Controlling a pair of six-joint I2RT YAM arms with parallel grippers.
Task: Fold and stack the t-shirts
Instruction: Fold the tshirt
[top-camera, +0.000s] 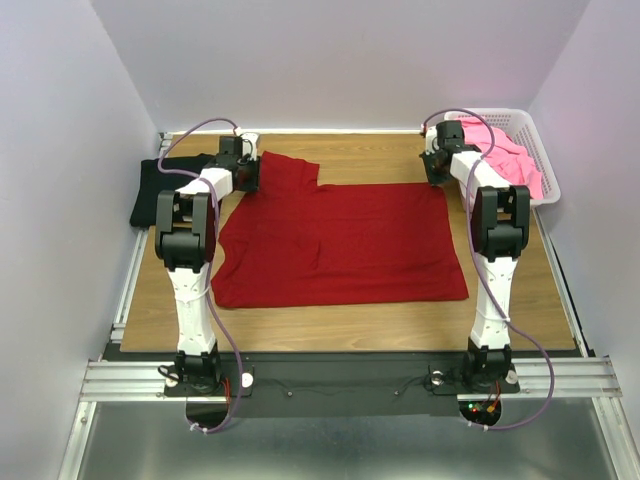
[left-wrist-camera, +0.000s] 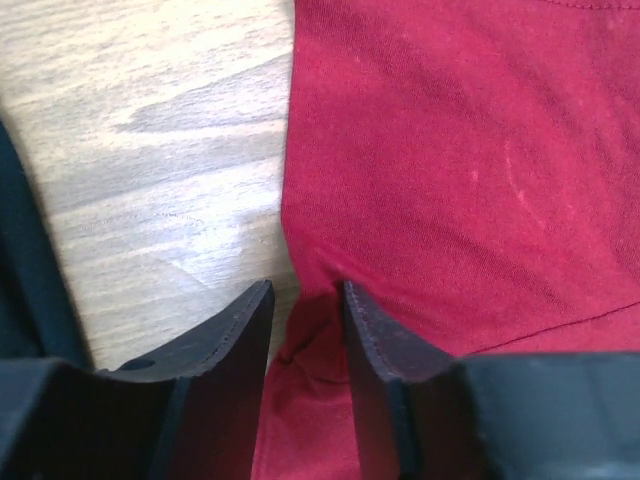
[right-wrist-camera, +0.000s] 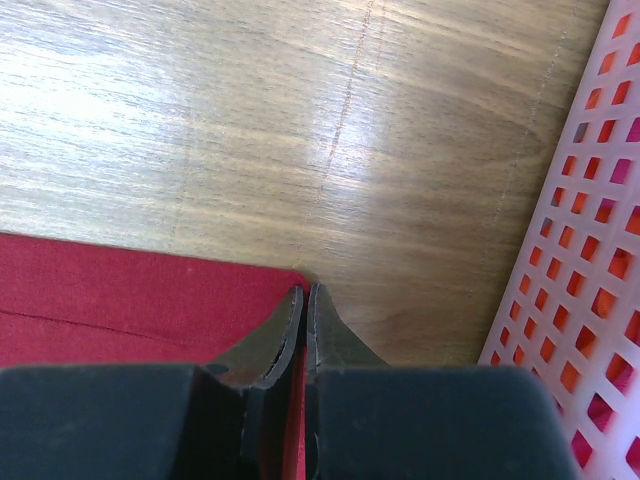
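Right gripper (right-wrist-camera: 305, 293) is clamped on a corner of the red tee (top-camera: 340, 240); left gripper (left-wrist-camera: 307, 297), half-open astride its edge, should close firmly before both lift.

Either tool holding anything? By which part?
Right tool pinches dark red cotton t-shirt by its far right corner; left tool straddles its bunched edge, grip unclear.

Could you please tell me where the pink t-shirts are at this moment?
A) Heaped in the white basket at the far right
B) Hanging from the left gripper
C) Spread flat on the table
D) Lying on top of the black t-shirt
A: the pink t-shirts lie bunched inside the white lattice basket, and only the dark red t-shirt is spread out on the table.
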